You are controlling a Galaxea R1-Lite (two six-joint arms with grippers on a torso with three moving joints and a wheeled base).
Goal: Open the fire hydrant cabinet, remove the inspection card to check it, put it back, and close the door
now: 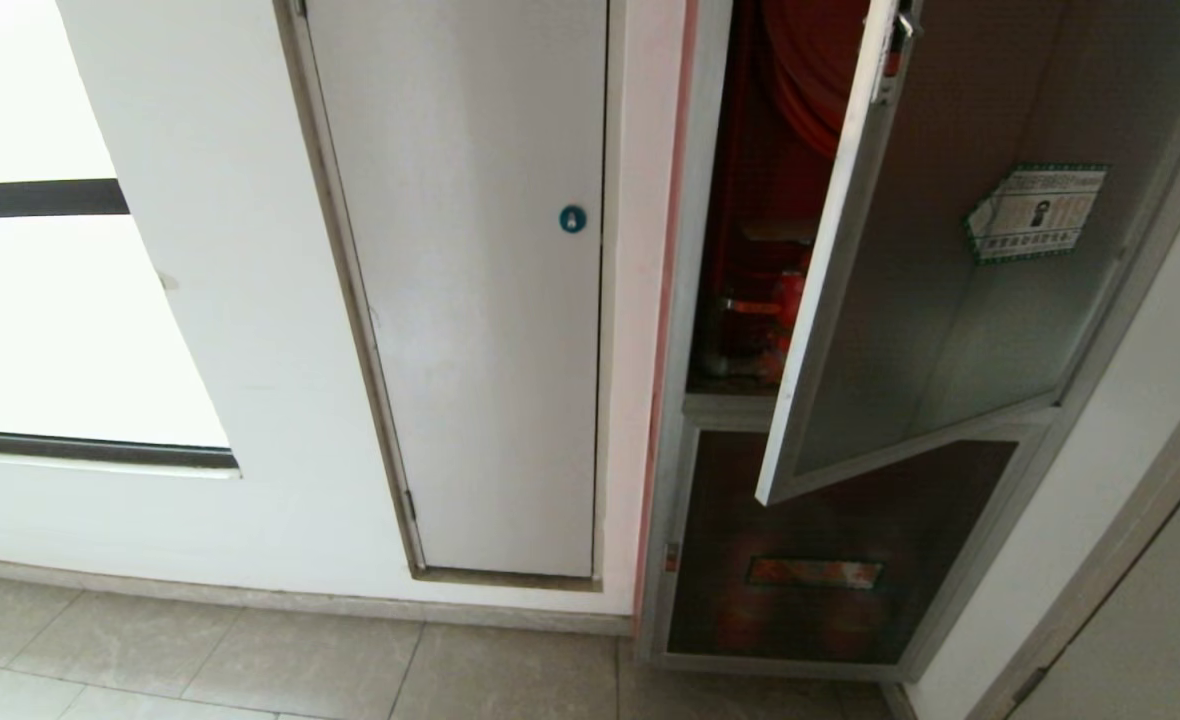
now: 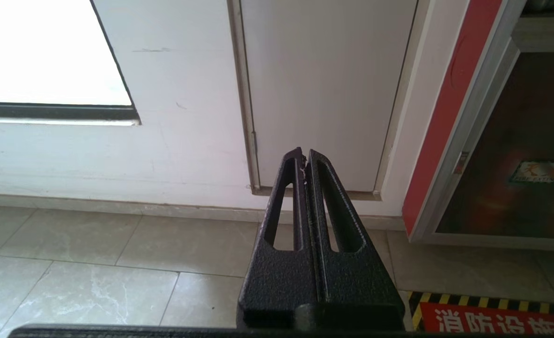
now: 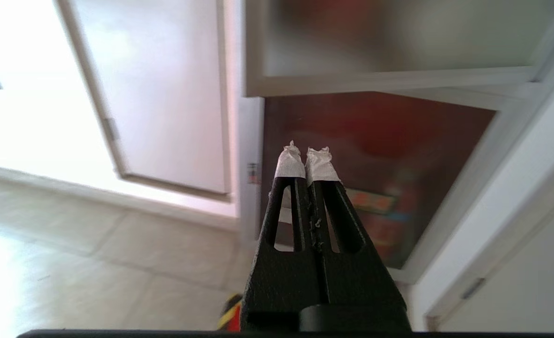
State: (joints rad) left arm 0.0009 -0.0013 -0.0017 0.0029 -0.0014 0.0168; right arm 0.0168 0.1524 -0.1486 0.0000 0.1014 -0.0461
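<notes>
— How do the grippers stand?
— Two, both empty with fingers pressed together: the right gripper (image 3: 307, 155), tips wrapped in white, points at the lower dark glass panel (image 3: 371, 155); the left gripper (image 2: 304, 156) faces the white panel (image 2: 324, 89).
— The room?
— Grey tiled floor (image 1: 250, 660), white wall (image 1: 210, 200).
— The cabinet?
— One fire hydrant cabinet (image 1: 695, 300), its door (image 1: 960, 300) ajar, above the right gripper.

The door (image 1: 950, 250) hides most of the fire hydrant cabinet (image 1: 750, 300) interior; top edge crops both.
</notes>
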